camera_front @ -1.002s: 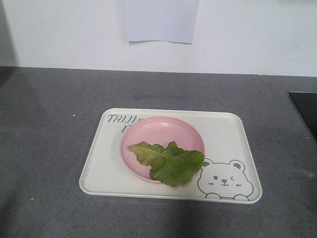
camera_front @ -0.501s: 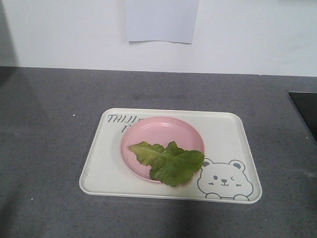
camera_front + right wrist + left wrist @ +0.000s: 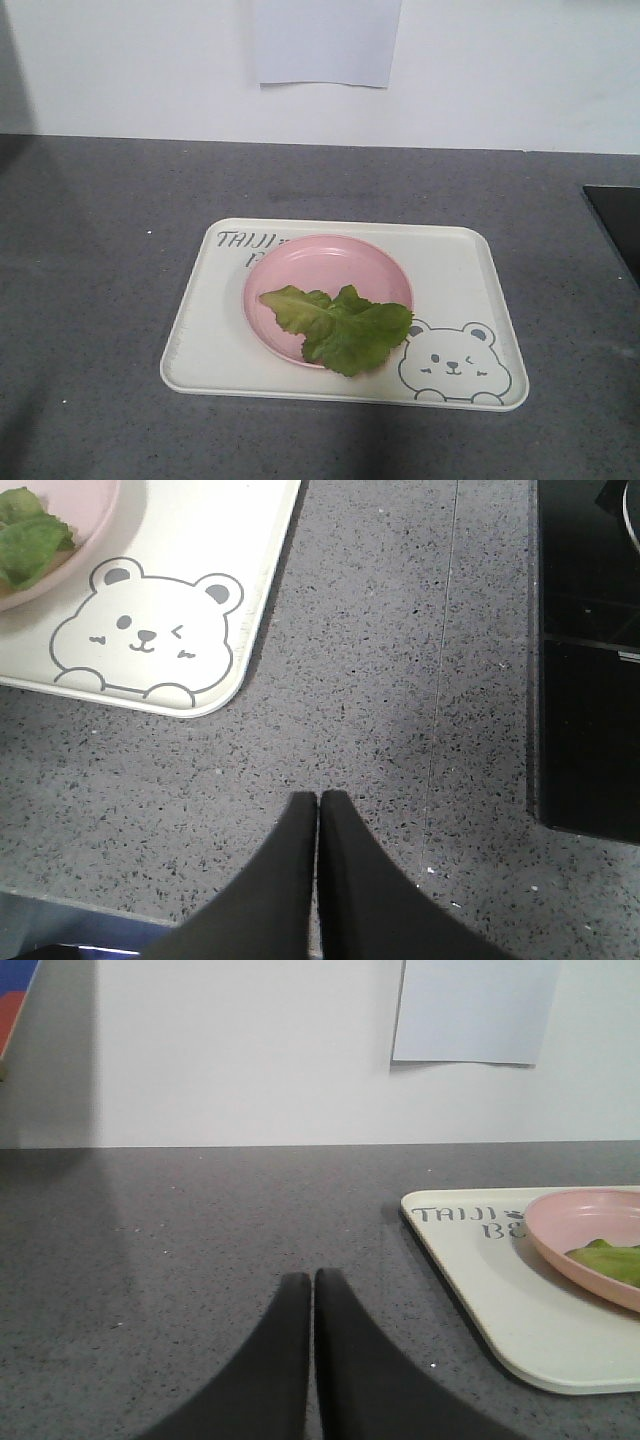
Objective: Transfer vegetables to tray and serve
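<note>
A ruffled green lettuce leaf, the vegetables (image 3: 340, 326), lies on a round pink plate (image 3: 330, 262). The plate stands on the cream tray (image 3: 460, 270) with bear drawing and grey lettering. In the left wrist view the tray (image 3: 480, 1290) is off to the right of my left gripper (image 3: 312, 1278), which is shut and holds nothing, over grey countertop. The right wrist view has the tray's bear corner (image 3: 150, 630) at upper left and a bit of leaf (image 3: 30, 535). My right gripper (image 3: 319, 800) is shut and holds nothing, near the counter's front edge.
The grey speckled countertop (image 3: 100, 250) surrounds the tray. A black panel (image 3: 590, 660) is set into it at the right, also at the front view's right edge (image 3: 618, 222). A white wall with a taped paper sheet (image 3: 325, 40) stands behind.
</note>
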